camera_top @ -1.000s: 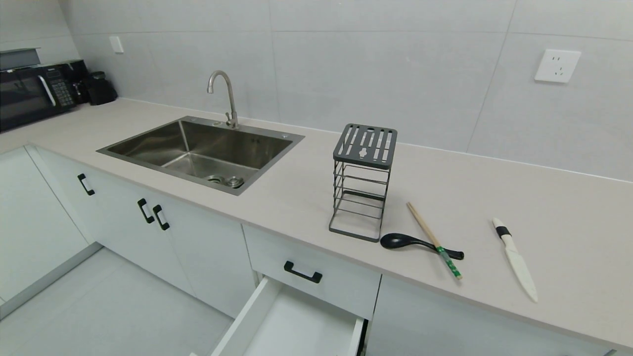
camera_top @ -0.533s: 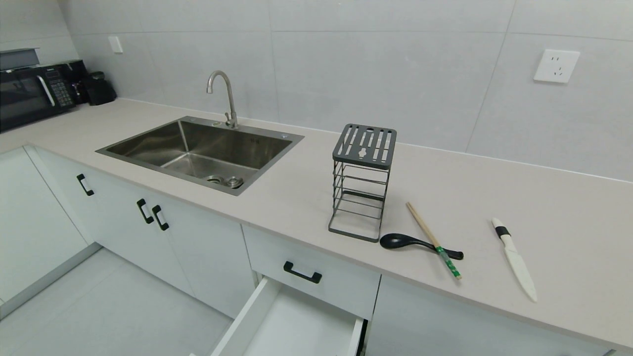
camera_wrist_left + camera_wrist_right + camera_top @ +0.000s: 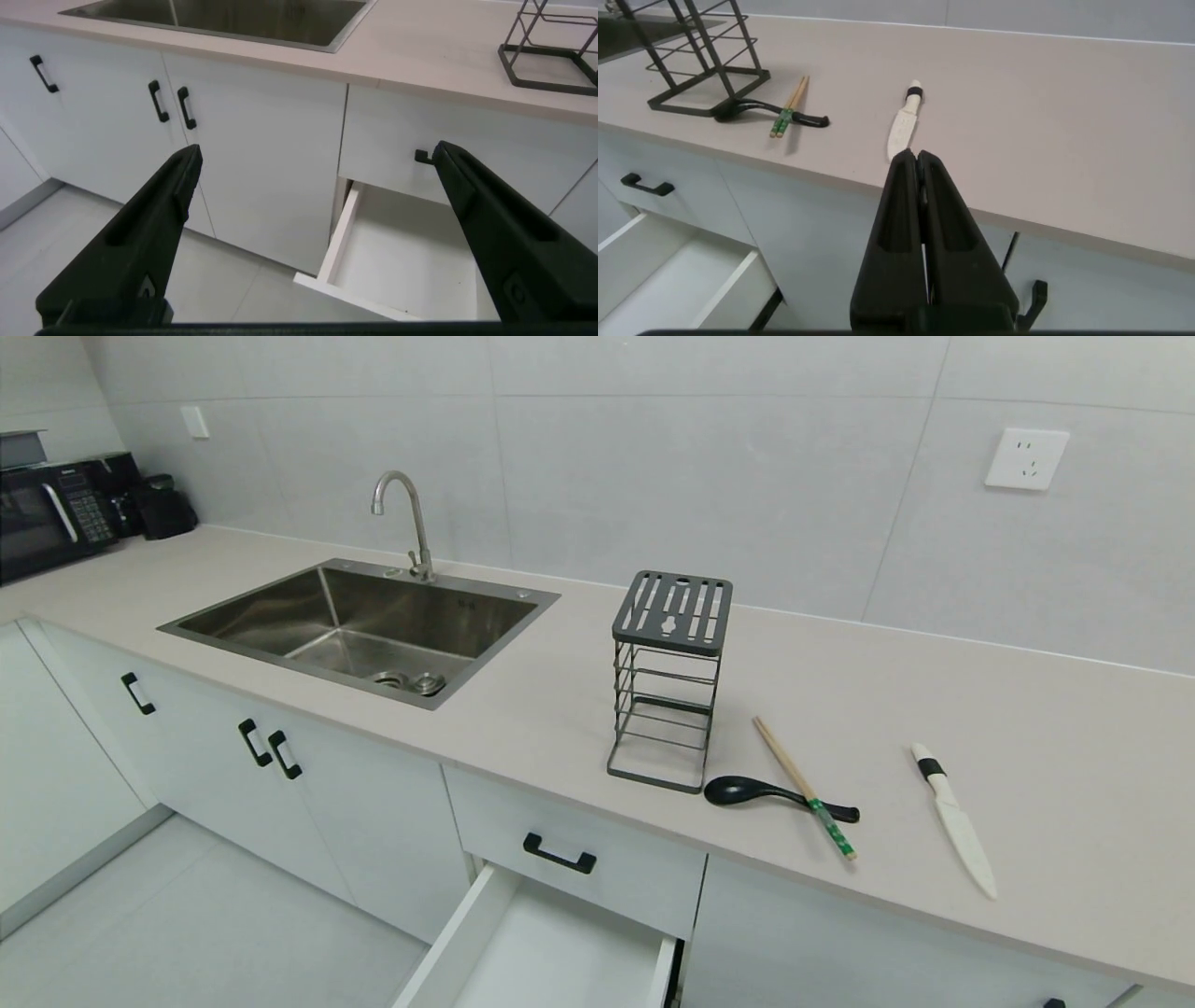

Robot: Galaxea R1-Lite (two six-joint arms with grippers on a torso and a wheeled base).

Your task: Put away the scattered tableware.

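Counter (image 3: 523,709): three loose pieces lie to the right of the wire rack (image 3: 667,691), all flat on the surface.

- Black spoon (image 3: 747,791): the bowl is just beside the rack's front right corner and the handle points away from the rack. Its long axis runs roughly along the counter's front edge.
- Chopsticks (image 3: 803,787): the pair lies side by side across the spoon's handle. The long axis is diagonal, with the green-banded ends near the front edge and the plain ends pointing back toward the wall and slightly toward the rack.
- White knife (image 3: 952,817): it lies apart from the other two, farther right. The black-banded end is toward the wall and the pointed tip toward the front edge. Its axis is close to parallel with the chopsticks.

Your left gripper (image 3: 318,154) has its fingers spread wide with nothing between them. It sits low in front of the cabinet doors, facing the pulled-out drawer (image 3: 551,952) below the rack.

Your right gripper (image 3: 918,159) has its fingers pressed together and holds nothing. It sits in front of the counter edge, in line with the knife's tip.

The sink (image 3: 233,639) is set into the counter to the left of the rack.
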